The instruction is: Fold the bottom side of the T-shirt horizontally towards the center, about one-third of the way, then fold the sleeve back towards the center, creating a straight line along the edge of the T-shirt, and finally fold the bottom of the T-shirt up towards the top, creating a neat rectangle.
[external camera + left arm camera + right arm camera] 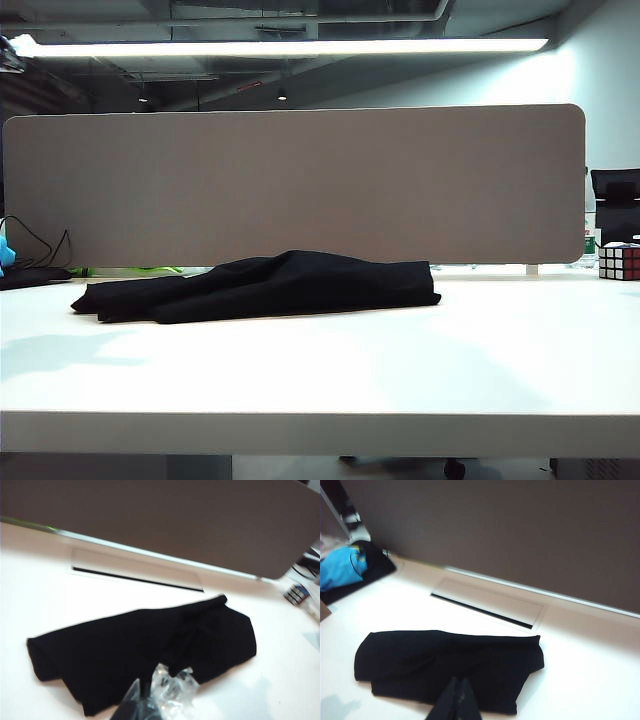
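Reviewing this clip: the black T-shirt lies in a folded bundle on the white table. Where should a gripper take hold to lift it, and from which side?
Probably the black cloth T-shirt is best pinched at its thin layered end on the exterior view's left, coming from above with the left gripper. There the cloth tapers flat, while the middle humps up. Both the left gripper and the right gripper hover shut above it, holding nothing.

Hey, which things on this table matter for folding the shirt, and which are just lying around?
For the job: the T-shirt; left gripper, shut; right gripper, shut.
Lying about: Rubik's cube; blue object; table's cable slot.
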